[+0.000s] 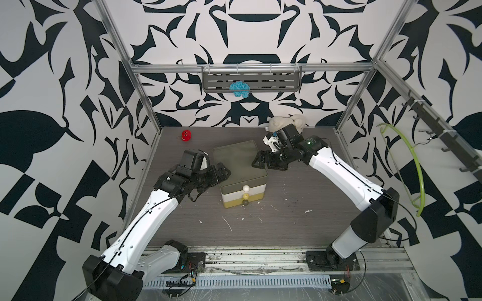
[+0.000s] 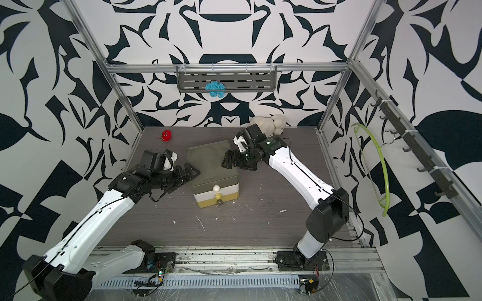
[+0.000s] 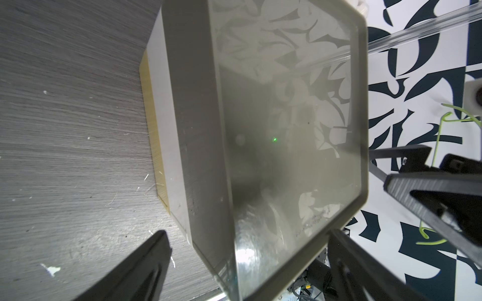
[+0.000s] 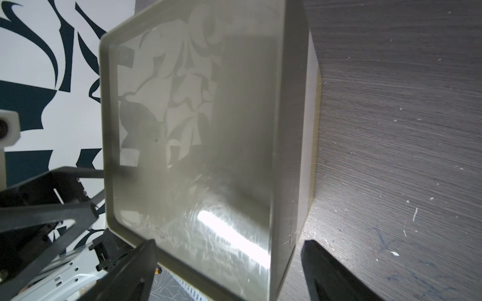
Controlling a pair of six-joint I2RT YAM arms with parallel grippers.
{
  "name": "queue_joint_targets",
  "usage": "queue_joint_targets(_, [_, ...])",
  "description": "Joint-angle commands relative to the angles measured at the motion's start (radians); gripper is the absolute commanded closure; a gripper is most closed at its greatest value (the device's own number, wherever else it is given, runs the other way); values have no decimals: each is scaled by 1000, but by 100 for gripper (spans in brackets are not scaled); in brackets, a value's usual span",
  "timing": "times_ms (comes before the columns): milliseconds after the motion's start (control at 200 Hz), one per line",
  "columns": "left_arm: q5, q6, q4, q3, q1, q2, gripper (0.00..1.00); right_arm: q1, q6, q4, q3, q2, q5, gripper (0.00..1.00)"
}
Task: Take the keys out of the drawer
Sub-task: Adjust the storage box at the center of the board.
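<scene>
A small olive drawer unit [image 1: 240, 161] [image 2: 211, 161] stands mid-table with a shallow tray top. Its three drawers are all shut: white knob [image 1: 245, 188], yellow knob [image 1: 245, 196], dark knob [image 1: 245, 203]. The keys are hidden. My left gripper [image 1: 224, 172] [image 3: 247, 234] is open at the unit's left side, its jaws straddling a top corner. My right gripper [image 1: 257, 159] [image 4: 229, 243] is open at the right side, one finger over the tray top and the other beside the side wall with a gap. Neither holds anything.
A round red toy [image 1: 186, 136] lies at the back left and a white plush [image 1: 287, 122] at the back right behind my right arm. A blue crocheted piece [image 1: 239, 89] sits on the wall shelf. A green hanger [image 1: 412, 166] hangs on the right wall.
</scene>
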Motion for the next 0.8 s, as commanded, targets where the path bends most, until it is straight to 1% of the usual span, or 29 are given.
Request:
queue_joint_targets(0, [30,18,-49,34,-2,-5,1,-3,5,4,65,20,-35,11])
queue_joint_targets(180, [50,37,-70,43,-2,-5,1,-3,11,-4,105,68,-48,22])
queue_joint_targets(320, [78,25,-54,33,-2,-2,1,-2,17,-10,159,109,-63,36])
queue_joint_targets(460, [99,-8,0,-1,-1,-8,1,-2,12,-34,223,152,-66,47])
queue_joint_targets(660, [141,-48,65,-30,-2,11,1,-1,-18,-81,320,207,-43,49])
queue_joint_targets(745, [142,-56,74,-31,-2,14,1,-1,-36,-110,378,242,-28,52])
queue_joint_targets(795, [143,-59,77,-30,-2,14,1,-2,-45,-131,418,270,-26,55])
